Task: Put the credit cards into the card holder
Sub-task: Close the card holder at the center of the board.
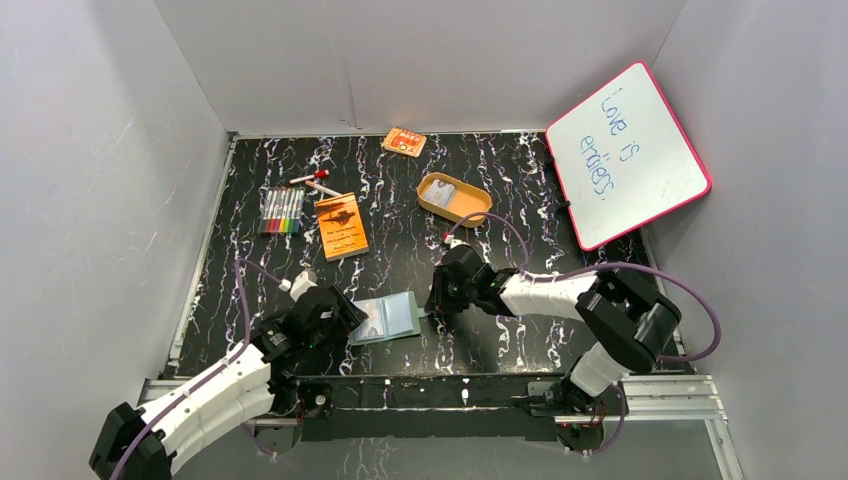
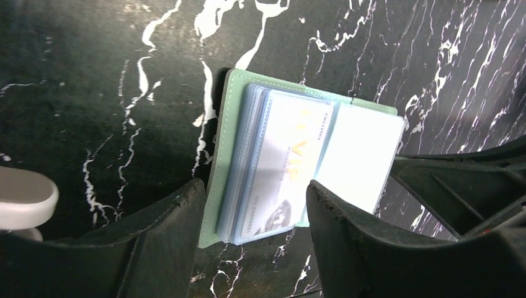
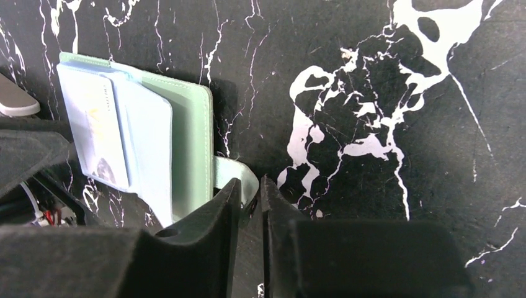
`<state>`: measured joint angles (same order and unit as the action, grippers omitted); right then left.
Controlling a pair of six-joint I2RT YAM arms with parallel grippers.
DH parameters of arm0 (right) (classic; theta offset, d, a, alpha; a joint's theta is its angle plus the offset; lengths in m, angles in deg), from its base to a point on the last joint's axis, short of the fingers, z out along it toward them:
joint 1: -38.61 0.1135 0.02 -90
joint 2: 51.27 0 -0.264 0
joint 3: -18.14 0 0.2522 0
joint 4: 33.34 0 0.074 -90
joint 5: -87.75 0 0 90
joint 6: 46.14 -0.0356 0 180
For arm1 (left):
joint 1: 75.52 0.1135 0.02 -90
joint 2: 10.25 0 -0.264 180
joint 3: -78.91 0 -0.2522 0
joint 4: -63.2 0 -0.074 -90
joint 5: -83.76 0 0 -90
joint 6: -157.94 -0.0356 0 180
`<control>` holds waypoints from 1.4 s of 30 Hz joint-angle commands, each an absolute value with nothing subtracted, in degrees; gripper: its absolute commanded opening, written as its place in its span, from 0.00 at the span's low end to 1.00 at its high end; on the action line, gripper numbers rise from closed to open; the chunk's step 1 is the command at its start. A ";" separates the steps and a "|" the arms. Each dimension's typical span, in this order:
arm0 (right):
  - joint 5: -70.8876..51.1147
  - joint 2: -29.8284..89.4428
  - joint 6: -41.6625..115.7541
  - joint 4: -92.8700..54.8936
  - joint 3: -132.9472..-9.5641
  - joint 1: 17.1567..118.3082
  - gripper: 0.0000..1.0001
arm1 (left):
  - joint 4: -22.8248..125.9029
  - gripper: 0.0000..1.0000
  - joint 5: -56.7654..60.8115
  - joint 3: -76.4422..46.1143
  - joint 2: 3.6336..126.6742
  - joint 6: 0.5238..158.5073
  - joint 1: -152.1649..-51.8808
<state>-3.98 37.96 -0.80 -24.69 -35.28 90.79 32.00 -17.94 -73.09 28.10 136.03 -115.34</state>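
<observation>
The small sage-green folding card holder (image 2: 217, 161) lies open on the black, white-veined marble-pattern tabletop (image 1: 480, 345), near the front edge and between the two arms. Its clear bluish plastic pockets (image 2: 248, 186) face up, and one pale credit card with gold lettering (image 2: 288, 167) sits inside the top pocket. The left gripper (image 2: 253, 189) hovers over the holder's near end with its jaws spread wide, one on each side of the pocket stack and gripping nothing. The right gripper (image 3: 249, 183) is at the holder's other side, its jaws drawn to a narrow slit with the green snap tab (image 3: 239, 172) at their tips. We cannot tell whether they pinch it. Further back, another pale grey-white card (image 1: 447, 190) rests in a tan oval tray (image 1: 472, 208). An orange booklet (image 1: 341, 225) lies to the left.
</observation>
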 commanded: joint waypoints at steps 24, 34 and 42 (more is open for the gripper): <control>-14.23 16.60 7.71 -24.54 -34.57 90.50 0.00 | 68.75 0.41 4.43 -65.28 63.84 126.57 -116.30; -14.35 22.95 3.73 -35.34 -31.90 90.64 0.00 | 63.14 0.50 -2.30 -64.55 61.16 127.83 -117.17; -11.18 28.22 2.27 -36.08 -33.66 90.79 0.00 | 46.62 0.67 -10.54 -66.05 43.48 128.17 -117.25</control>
